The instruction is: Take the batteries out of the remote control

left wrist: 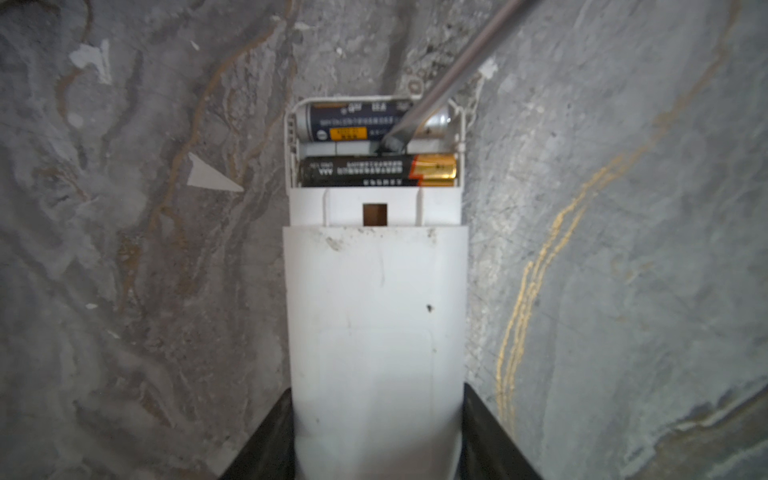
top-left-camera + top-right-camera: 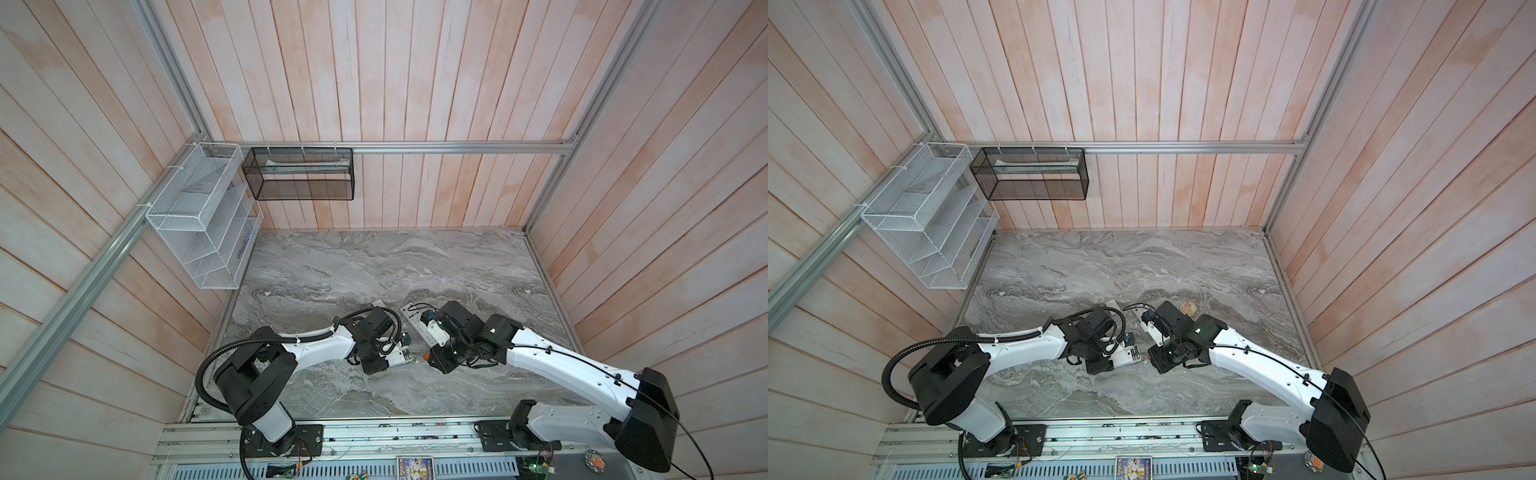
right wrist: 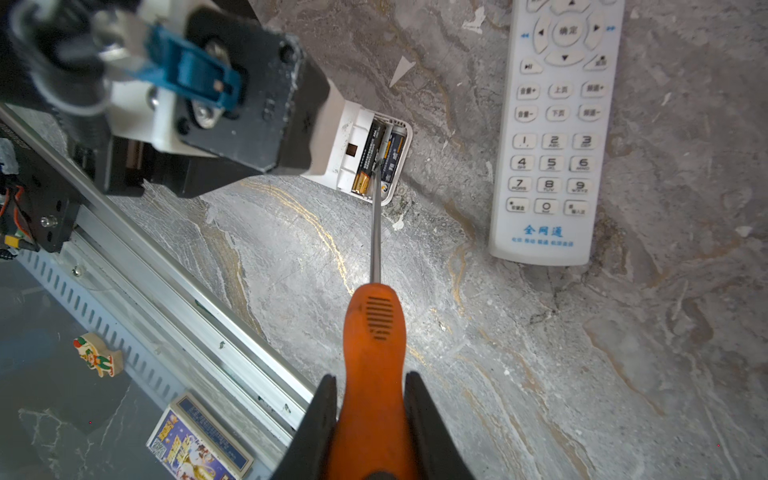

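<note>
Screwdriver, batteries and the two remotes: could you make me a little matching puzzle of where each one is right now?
Things:
1. screwdriver
2. batteries
3. open remote
4. keypad remote

Places:
A. lying free on the table, buttons up
B. clamped in the right pincer
C. side by side in the uncovered compartment
D. gripped by the left pincer, back side up

Pairs: 1-B; 2-C; 3-D; 4-A
</note>
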